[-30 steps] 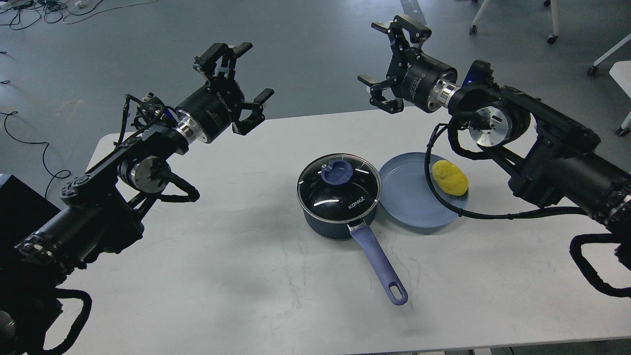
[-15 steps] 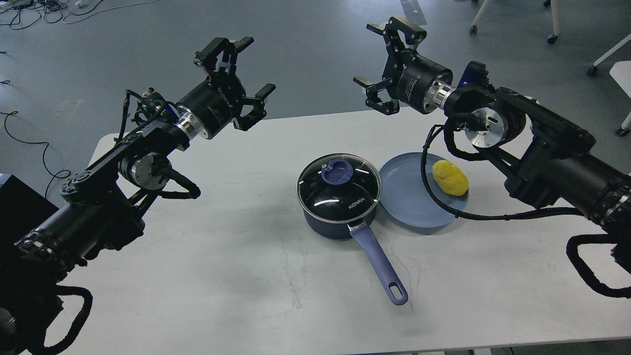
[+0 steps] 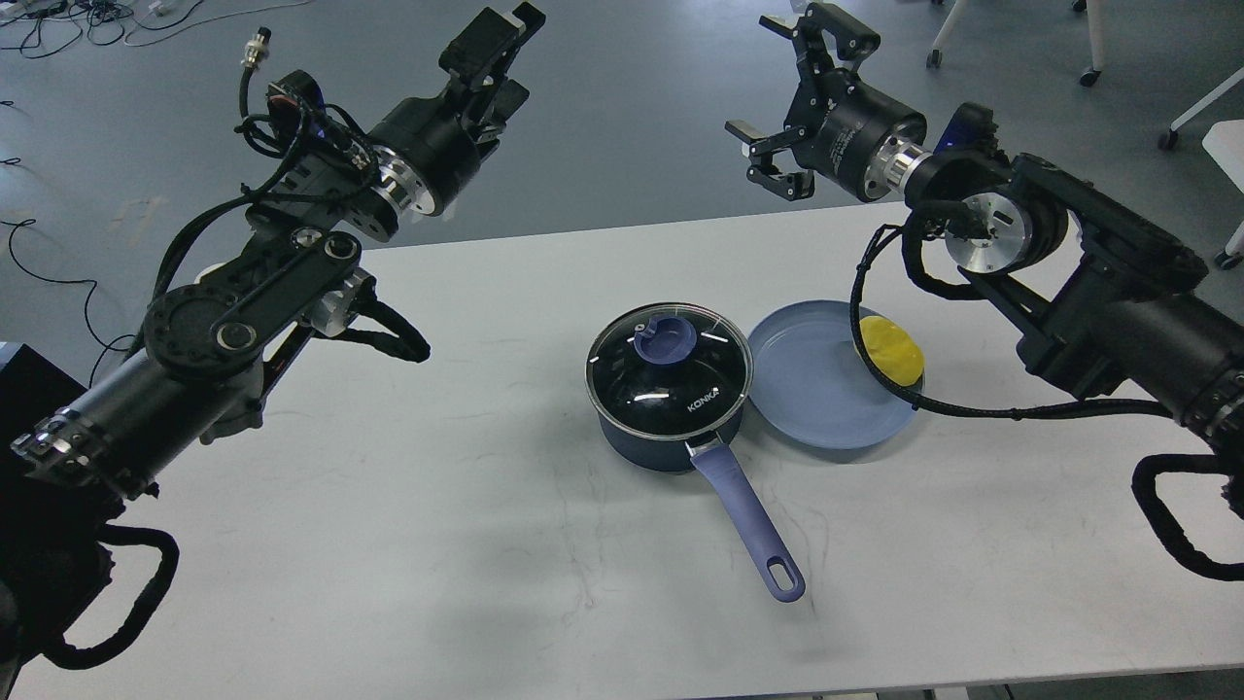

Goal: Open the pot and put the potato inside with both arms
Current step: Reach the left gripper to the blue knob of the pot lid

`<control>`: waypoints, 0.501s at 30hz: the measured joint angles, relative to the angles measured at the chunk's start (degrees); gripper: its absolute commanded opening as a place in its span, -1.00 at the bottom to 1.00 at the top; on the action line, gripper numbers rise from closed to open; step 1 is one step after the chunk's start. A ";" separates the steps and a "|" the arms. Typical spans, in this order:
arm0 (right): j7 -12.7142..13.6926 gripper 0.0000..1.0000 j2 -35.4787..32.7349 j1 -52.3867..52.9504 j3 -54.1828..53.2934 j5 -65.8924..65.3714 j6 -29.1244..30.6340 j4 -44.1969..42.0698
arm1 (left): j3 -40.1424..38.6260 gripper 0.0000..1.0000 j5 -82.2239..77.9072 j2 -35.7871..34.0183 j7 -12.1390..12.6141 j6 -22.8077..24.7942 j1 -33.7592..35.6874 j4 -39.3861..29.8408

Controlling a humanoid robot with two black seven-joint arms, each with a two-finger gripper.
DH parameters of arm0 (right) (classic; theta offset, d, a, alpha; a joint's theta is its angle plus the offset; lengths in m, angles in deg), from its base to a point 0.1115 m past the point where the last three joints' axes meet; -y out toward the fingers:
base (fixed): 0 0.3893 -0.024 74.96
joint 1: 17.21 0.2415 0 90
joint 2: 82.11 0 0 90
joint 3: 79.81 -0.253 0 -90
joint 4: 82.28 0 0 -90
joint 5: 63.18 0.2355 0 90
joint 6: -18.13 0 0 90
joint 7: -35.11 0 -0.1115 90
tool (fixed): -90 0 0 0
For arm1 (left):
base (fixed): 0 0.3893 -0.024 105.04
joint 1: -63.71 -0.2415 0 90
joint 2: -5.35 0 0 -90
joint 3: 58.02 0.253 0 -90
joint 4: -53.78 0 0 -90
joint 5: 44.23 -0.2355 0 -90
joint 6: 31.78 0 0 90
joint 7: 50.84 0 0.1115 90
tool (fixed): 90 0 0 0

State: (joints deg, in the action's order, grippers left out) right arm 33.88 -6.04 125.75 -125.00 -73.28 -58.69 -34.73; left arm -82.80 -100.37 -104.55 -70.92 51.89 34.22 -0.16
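A dark blue pot with a glass lid and a blue knob stands mid-table, lid on, its purple handle pointing toward me. A yellow potato lies on a blue plate just right of the pot, partly behind my right arm's cable. My left gripper is open and empty, raised high beyond the table's far edge, left of the pot. My right gripper is open and empty, high above the far edge, behind the plate.
The white table carries only the pot and plate. My right arm's black cable hangs over the plate's right rim. Chair legs and floor cables lie beyond the table.
My left arm has lifted and turned its wrist, so the gripper is higher and seen side-on. My right gripper has moved up and a little right. Pot, plate and potato have not moved.
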 measured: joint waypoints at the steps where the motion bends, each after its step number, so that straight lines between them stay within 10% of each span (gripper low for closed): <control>1: 0.00 1.00 -0.68 -0.09 -0.26 0.00 0.00 0.00 | 0.36 0.99 -3.28 0.05 -0.20 -1.89 -0.05 -0.16; 15: 0.91 1.00 -9.07 -1.33 -1.75 0.27 0.11 -4.00 | 18.93 0.99 -38.89 6.78 -7.89 -15.48 1.72 5.16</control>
State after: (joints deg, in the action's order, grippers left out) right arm 34.79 -15.11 124.41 -126.75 -73.01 -58.58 -38.73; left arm -63.86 -139.26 -97.77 -78.82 36.41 35.94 4.99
